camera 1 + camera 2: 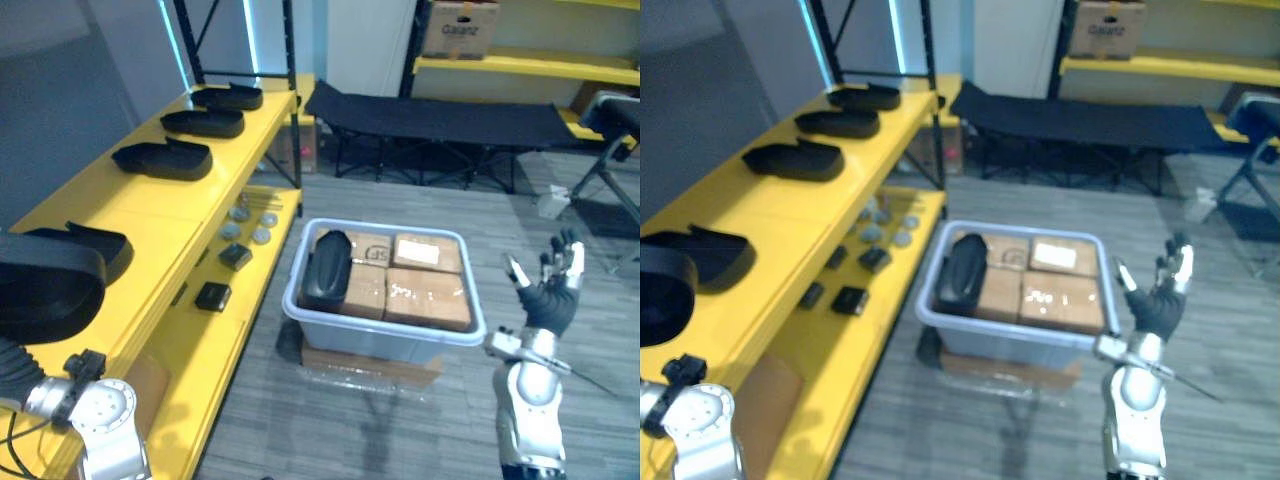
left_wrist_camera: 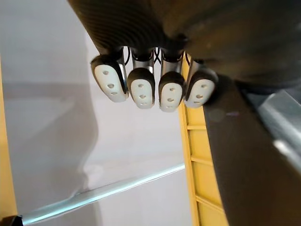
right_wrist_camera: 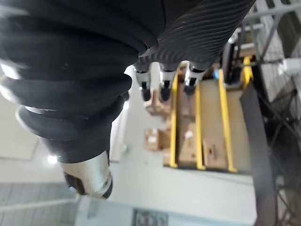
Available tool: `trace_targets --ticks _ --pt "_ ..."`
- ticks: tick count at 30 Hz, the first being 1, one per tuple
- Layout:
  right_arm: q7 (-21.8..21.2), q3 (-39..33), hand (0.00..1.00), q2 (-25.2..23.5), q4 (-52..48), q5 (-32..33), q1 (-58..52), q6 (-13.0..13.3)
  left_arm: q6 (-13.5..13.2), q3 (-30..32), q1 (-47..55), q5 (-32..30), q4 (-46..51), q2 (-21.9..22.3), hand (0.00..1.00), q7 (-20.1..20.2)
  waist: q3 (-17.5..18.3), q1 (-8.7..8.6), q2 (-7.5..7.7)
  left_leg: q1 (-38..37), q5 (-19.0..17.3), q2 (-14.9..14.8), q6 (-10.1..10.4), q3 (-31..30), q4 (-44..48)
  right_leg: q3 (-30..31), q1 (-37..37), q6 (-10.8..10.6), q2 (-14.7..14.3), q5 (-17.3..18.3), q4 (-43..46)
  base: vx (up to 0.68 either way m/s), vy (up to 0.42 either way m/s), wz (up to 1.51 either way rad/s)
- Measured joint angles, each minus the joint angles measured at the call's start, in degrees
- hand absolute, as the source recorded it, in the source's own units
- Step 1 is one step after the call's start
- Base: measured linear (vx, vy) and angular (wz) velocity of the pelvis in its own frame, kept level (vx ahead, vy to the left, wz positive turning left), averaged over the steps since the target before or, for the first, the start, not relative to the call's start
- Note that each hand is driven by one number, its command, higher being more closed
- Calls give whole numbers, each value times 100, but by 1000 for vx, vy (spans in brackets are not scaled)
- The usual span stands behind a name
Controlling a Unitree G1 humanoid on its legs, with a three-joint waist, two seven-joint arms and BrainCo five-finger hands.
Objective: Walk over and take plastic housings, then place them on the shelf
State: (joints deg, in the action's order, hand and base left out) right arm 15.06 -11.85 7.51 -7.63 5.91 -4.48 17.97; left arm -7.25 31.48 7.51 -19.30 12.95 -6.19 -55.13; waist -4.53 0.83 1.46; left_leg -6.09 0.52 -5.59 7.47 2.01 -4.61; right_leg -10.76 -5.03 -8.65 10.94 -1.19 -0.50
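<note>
Long yellow metal shelf [image 1: 150,215] down the left, black plastic housings [image 1: 163,158] spaced along its top tier. On the grey floor [image 1: 330,430], a grey plastic bin [image 1: 385,335] carries brown cardboard boxes [image 1: 428,297] and 1 black rounded housing [image 1: 326,268] at its left end. Right hand [image 1: 548,290] is raised off the bin's right edge, fingers spread, empty. Left hand [image 2: 141,87] is at the shelf's near end, holding a black housing.

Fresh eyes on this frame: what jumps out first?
The yellow shelf along the left, black plastic housings lined up on its top level. Then the grey bin on the floor mid-view, holding cardboard boxes and one more housing, with the right hand raised open beside it.
</note>
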Motion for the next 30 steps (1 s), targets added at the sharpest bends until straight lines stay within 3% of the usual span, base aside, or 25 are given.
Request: trace_targets --ticks 6,11,24,30 --pt "-169 557 0 -85 155 1 4 -225 436 -8 148 -672 1 -12 100 -37 -71 29 29 15 -5 1 -2 -27 0 -30 -11 5 1 3 -5 13 0 1" --pt "-225 965 0 -84 250 5 5 -275 641 -17 183 -900 1 -23 100 -37 -175 133 -1 21 -3 5 -2 -202 -1 -209 -108 -4 9 72 19 -6 -9 16" --pt "-427 1785 0 -57 907 10 558 -322 639 321 682 -884 161 -55 100 -84 -169 690 10 239 34 35 20 -961 29 -940 -390 64 13 180 100 33 -8 30" --pt "-521 2015 0 3 1319 14 985 -325 597 671 1011 -892 426 -39 100 -86 -167 969 26 338 54 75 57 -1360 102 -1194 -508 48 41 491 317 16 -19 33"
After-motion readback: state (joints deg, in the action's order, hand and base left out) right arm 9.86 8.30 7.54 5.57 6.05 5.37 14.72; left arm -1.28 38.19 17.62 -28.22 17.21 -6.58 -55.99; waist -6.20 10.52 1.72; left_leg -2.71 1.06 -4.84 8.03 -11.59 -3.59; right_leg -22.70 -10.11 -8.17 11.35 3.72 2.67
